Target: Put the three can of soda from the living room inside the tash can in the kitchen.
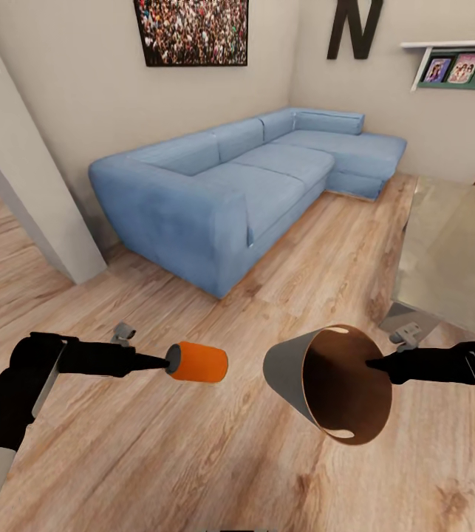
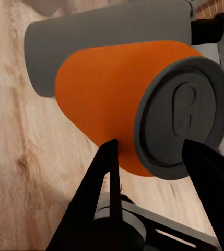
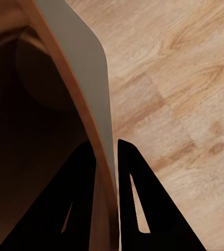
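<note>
The left gripper point(image 1: 165, 361) holds 1 orange can point(image 1: 199, 362) sideways above the wood floor point(image 1: 193, 458), its fingers closed on the can's dark grey end. In the left wrist view the 2 dark fingers point(image 2: 102, 180) pinch the can point(image 2: 112, 99) at its lid rim, and the grey wall of the bin point(image 2: 91, 36) lies just behind it.

The right gripper point(image 1: 371, 363) grips the bin point(image 1: 289, 369), which is tipped on its side in the air with its open mouth turned toward the right arm and its narrow base pointing at the can. The can and bin are near each other but apart. In the right wrist view the fingers point(image 3: 138, 198) are shut on the bin's rim point(image 3: 93, 94), 1 inside against the orange-brown lining and 1 outside on the grey wall.

Beyond the arms stands a blue sofa point(image 1: 244, 185) against the wall, and a grey table point(image 1: 459, 251) sits at the right.
</note>
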Available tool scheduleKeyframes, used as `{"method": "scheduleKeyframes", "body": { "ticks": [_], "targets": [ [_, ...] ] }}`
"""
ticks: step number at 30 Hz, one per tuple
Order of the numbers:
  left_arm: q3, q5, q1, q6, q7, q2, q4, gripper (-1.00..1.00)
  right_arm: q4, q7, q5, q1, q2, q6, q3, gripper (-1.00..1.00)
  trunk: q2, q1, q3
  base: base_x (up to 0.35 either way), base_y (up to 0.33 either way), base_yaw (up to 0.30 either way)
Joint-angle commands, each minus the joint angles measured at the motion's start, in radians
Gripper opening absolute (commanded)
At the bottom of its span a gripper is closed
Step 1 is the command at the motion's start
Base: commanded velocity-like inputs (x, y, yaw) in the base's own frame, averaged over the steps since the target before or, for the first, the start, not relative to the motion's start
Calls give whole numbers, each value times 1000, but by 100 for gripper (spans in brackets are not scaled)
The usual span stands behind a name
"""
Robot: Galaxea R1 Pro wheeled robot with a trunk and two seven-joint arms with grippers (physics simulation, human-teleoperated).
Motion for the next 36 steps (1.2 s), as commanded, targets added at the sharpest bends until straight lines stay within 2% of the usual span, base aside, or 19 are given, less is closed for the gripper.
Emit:
{"method": "scheduleKeyframes", "body": {
  "ticks": [1,12,14,16,18,23,31,36],
  "targets": [
    [0,-1,0,1,0,1,-13,-100,0,7,-17,0,0,12,0,-100,7,-4,3,0,0,0],
    [0,7,0,2,0,5,-75,-100,1,47,-15,0,-1,12,-1,-100,84,-46,38,0,0,0],
    [-1,54,0,3,0,4,-94,-100,4,48,-12,0,1,12,13,-100,98,-54,44,0,0,0],
    [-2,77,1,3,0,4,-104,-100,7,48,-11,0,1,12,21,-100,112,-61,50,0,0,0],
    [-3,117,1,3,0,3,-127,-100,14,48,-10,0,2,12,31,-100,126,-69,57,0,0,0],
    [-4,143,2,3,0,2,-142,-100,47,41,-9,0,3,12,51,-100,161,-88,72,0,0,0],
    [-5,152,2,3,0,2,-176,-100,114,33,-7,0,8,12,81,-100,217,-119,97,0,0,0],
    [-9,151,2,3,0,-1,-186,-100,144,18,-6,-1,29,12,104,-100,252,-138,113,0,0,0]
  ]
}}
